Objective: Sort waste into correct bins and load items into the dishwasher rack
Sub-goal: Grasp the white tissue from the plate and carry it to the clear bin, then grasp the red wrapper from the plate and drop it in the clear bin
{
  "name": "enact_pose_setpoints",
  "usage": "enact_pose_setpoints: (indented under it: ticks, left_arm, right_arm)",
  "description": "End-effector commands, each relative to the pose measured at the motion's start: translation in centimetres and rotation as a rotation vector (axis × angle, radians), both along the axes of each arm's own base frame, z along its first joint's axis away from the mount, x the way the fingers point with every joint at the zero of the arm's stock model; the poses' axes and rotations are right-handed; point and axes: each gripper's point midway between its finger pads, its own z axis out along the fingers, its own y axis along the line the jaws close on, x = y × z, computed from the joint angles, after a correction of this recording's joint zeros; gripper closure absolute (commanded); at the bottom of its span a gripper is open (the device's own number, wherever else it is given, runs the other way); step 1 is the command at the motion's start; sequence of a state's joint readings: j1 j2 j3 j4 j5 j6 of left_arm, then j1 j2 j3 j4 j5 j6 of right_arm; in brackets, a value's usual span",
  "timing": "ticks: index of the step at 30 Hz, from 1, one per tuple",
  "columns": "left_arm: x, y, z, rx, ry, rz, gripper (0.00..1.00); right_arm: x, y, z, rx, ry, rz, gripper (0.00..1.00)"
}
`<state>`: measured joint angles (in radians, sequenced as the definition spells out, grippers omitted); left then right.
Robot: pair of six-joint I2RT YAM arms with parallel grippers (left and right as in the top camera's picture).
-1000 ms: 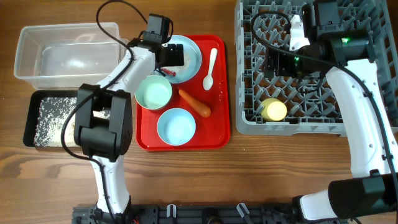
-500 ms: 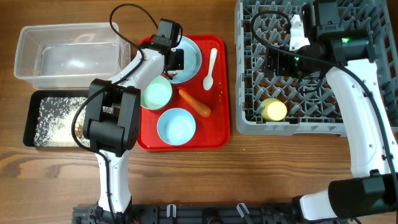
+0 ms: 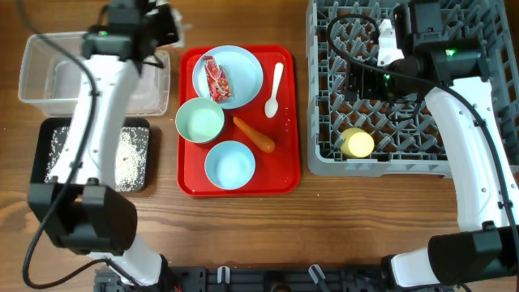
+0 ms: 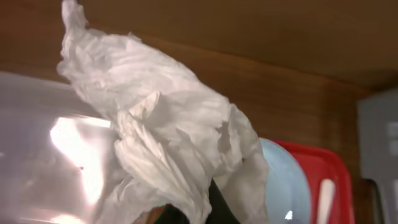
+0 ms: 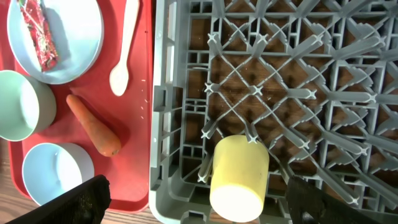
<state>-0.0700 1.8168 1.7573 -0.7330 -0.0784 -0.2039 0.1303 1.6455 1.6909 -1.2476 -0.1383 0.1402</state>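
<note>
left arm (image 3: pixel 87 122) lies across shallow black rectangular tray (image 3: pixel 35 162) and clear plastic tub (image 3: pixel 40 81); only their left and right ends open from above. large grey plastic peg rack (image 3: pixel 405 167): small yellow cup (image 3: pixel 357 143) blocks near-left corner, right arm (image 3: pixel 474 138) overhangs right side.

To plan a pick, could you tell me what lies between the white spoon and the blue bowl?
The orange carrot lies there, seen in the overhead view.

The tissue (image 4: pixel 161 143) is white, the carrot (image 3: pixel 254 135) orange, the cup (image 3: pixel 357 143) yellow. The wrapper (image 3: pixel 216 79) is red with pale speckles.
</note>
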Motion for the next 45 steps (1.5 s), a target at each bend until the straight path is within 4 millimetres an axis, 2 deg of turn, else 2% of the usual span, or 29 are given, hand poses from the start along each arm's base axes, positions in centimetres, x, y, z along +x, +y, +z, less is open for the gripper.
enact_pose_setpoints:
  ticks: [1, 3, 4, 6, 7, 8, 9, 11, 12, 15, 16, 18, 19, 20, 23, 26, 28, 31, 34, 38, 44, 45]
  left_arm:
    - [-0.3, 6.5, -2.0, -0.007, 0.059, 0.138, 0.96]
    - [-0.5, 10.3, -2.8, -0.009, 0.069, 0.214, 0.96]
    - [-0.4, 11.7, -3.5, -0.005, 0.076, 0.234, 0.96]
    - [0.3, 15.6, -6.9, -0.011, 0.114, 0.307, 0.96]
    - [0.3, 16.7, -8.4, -0.015, 0.139, 0.327, 0.94]
    - [0.2, 17.3, -9.4, -0.021, 0.157, 0.342, 0.54]
    - [-0.3, 18.1, -10.8, -0.033, 0.194, 0.367, 0.00]
    - [-0.7, 18.3, -11.0, -0.036, 0.209, 0.372, 0.00]
    - [-0.6, 18.1, -10.3, -0.037, 0.193, 0.367, 0.00]
    - [-0.5, 17.3, -6.9, -0.044, 0.122, 0.346, 0.00]
    - [-0.4, 16.3, -5.4, -0.072, 0.090, 0.312, 0.00]
    - [0.0, 11.5, -2.1, -0.159, 0.021, 0.143, 0.03]
    - [0.2, 7.6, -1.2, -0.184, 0.009, 0.009, 0.05]
    - [0.0, 3.5, -1.7, -0.184, 0.043, -0.068, 0.05]
    - [-0.2, -3.3, -5.5, -0.138, 0.153, -0.159, 0.07]
    - [0.2, -5.5, -10.7, -0.071, 0.244, -0.023, 0.04]
    - [0.9, -7.4, -13.7, -0.087, 0.271, -0.011, 0.03]
    - [1.4, -9.9, -16.6, -0.083, 0.287, -0.050, 0.04]
    - [0.6, -11.1, -19.4, -0.070, 0.347, -0.060, 0.05]
    - [0.4, -10.1, -22.0, -0.048, 0.388, 0.020, 0.08]
    - [0.6, -10.0, -22.6, -0.043, 0.385, 0.033, 0.13]
    - [0.5, -10.0, -23.1, -0.041, 0.392, 0.033, 0.19]
  right_arm:
    - [0.1, 0.4, 0.1, 0.009, -0.006, 0.017, 0.07]
    - [0.1, 0.4, 0.1, 0.010, -0.006, 0.017, 0.07]
    - [0.1, 0.4, 0.1, 0.010, -0.007, 0.016, 0.07]
    - [0.0, 0.3, 0.1, 0.008, -0.003, 0.018, 0.07]
    - [-0.1, 0.3, 0.1, 0.007, 0.000, 0.021, 0.07]
    - [-0.1, 0.3, 0.1, 0.006, -0.001, 0.023, 0.07]
    - [-0.1, 0.3, 0.1, 0.006, -0.001, 0.024, 0.07]
    - [-0.1, 0.3, 0.1, 0.007, -0.001, 0.024, 0.07]
    - [-0.1, 0.3, 0.1, 0.007, -0.001, 0.024, 0.07]
    - [-0.2, 0.3, 0.0, 0.006, 0.003, 0.023, 0.07]
    - [-0.2, 0.3, 0.0, 0.006, 0.003, 0.023, 0.08]
    - [-0.1, 0.3, 0.1, 0.006, 0.001, 0.024, 0.07]
    - [-0.1, 0.3, 0.1, 0.007, -0.002, 0.024, 0.07]
    - [-0.1, 0.3, 0.1, 0.007, -0.001, 0.023, 0.07]
    - [-0.1, 0.3, 0.0, 0.006, 0.002, 0.024, 0.07]
    - [-0.1, 0.3, 0.1, 0.005, 0.001, 0.025, 0.07]
    - [-0.2, 0.3, 0.0, 0.000, -0.001, 0.041, 0.07]
    - [-0.2, 0.3, 0.0, 0.000, 0.000, 0.040, 0.07]
    - [-0.2, 0.3, 0.0, 0.000, -0.001, 0.041, 0.07]
    - [-0.4, 0.3, -0.1, -0.001, 0.010, 0.040, 0.07]
    - [-0.5, 0.3, -0.1, -0.001, 0.014, 0.038, 0.07]
    - [-0.5, 0.3, -0.1, -0.001, 0.014, 0.038, 0.07]
